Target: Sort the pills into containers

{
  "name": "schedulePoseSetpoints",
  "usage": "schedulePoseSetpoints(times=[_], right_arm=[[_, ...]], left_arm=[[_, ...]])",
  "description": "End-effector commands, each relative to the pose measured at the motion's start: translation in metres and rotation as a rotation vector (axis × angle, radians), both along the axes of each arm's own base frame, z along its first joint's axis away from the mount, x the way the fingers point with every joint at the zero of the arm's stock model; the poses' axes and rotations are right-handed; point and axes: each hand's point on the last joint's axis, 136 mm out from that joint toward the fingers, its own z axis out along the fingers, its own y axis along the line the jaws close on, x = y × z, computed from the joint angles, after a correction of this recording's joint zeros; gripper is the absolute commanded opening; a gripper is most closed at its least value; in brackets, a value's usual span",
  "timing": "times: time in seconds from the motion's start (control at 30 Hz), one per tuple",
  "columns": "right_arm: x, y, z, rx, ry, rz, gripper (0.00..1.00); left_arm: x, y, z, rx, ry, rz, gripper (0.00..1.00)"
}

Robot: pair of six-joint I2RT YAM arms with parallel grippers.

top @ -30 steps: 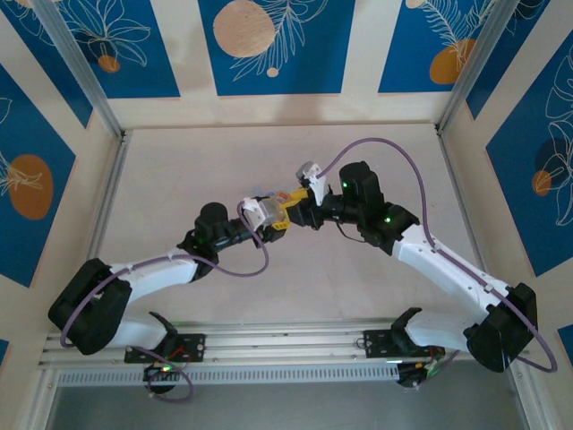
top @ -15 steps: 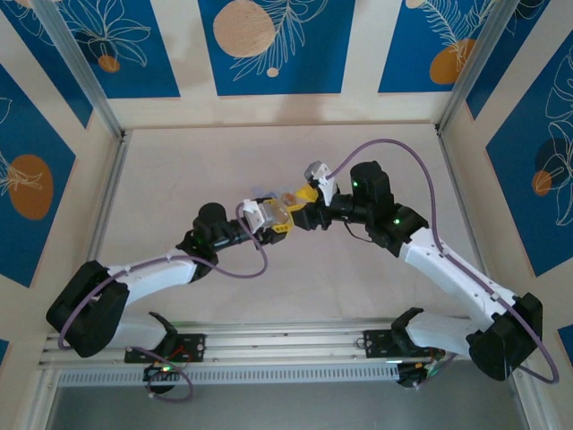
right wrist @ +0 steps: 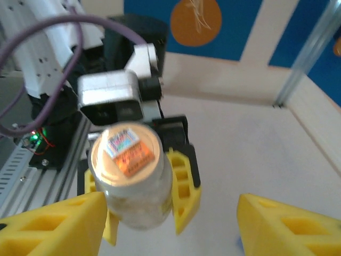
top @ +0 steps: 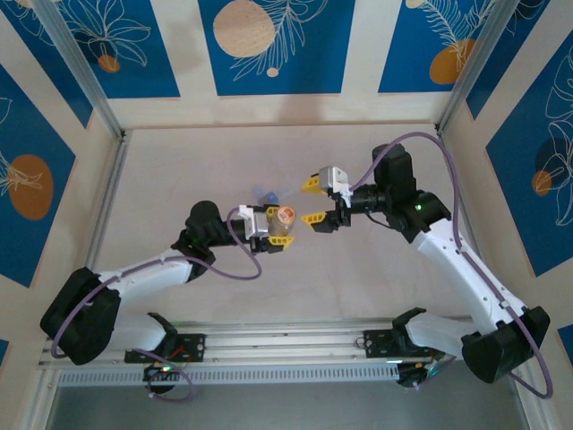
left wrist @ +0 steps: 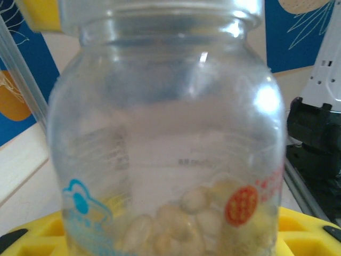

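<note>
Pills heaped low in a capped vial, pinched upright by the left tool — probably offered for uncapping — right tool spread wide alongside.

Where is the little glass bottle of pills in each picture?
Top external: the vial is near picture centre, held in the left gripper.
Left wrist: the vial is central and very close, with the pills at its bottom.
Right wrist: the vial is lower left, its stickered top facing the camera.
Shared landmark: the left gripper's yellow fingers clamping it.
</note>
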Motion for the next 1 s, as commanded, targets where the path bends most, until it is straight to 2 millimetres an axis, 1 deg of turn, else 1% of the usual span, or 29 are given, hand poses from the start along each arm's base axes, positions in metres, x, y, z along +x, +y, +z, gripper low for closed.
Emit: schedulePoseSetpoints(times=[0.0, 0.03, 0.13, 0.27, 0.43, 0.57, 0.67, 0.73, 0.8, 0.9, 0.97], right_arm=[[-0.026, 0.005, 0.012, 0.027, -0.038, 0.193, 0.66], [-0.030, 0.007, 0.014, 0.029, -0.040, 0.222, 0.66], [-0.038, 0.014, 0.012, 0.023, -0.036, 0.285, 0.66], [-0.037, 0.022, 0.006, 0.005, -0.030, 0.308, 0.65], [-0.035, 0.033, -0.010, -0.051, -0.014, 0.317, 0.62], [-0.035, 0.038, -0.011, -0.055, -0.006, 0.325, 0.60], [-0.035, 0.040, -0.012, -0.055, 0.003, 0.326, 0.53], [-0.034, 0.041, -0.013, -0.058, 0.013, 0.318, 0.50], [-0.031, 0.042, -0.015, -0.067, 0.034, 0.299, 0.43], [-0.021, 0.041, -0.025, -0.114, 0.099, 0.223, 0.36], [-0.011, 0.038, -0.039, -0.158, 0.158, 0.141, 0.29]], left_arm=[[-0.009, 0.001, 0.014, -0.006, -0.037, -0.056, 0.00], [-0.009, 0.001, 0.014, -0.003, -0.035, -0.054, 0.00], [-0.009, 0.001, 0.014, -0.001, -0.033, -0.058, 0.00], [-0.010, 0.000, 0.016, -0.001, -0.031, -0.071, 0.00], [-0.011, -0.001, 0.017, -0.002, -0.031, -0.079, 0.00], [-0.010, -0.001, 0.015, 0.000, -0.025, -0.083, 0.00], [-0.010, -0.002, 0.013, 0.004, -0.018, -0.084, 0.00], [-0.010, -0.002, 0.013, 0.002, -0.020, -0.084, 0.00], [-0.009, -0.002, 0.014, 0.001, -0.022, -0.080, 0.00], [-0.004, -0.001, 0.016, 0.001, -0.033, -0.043, 0.00], [0.001, 0.001, 0.016, 0.006, -0.049, 0.000, 0.00]])
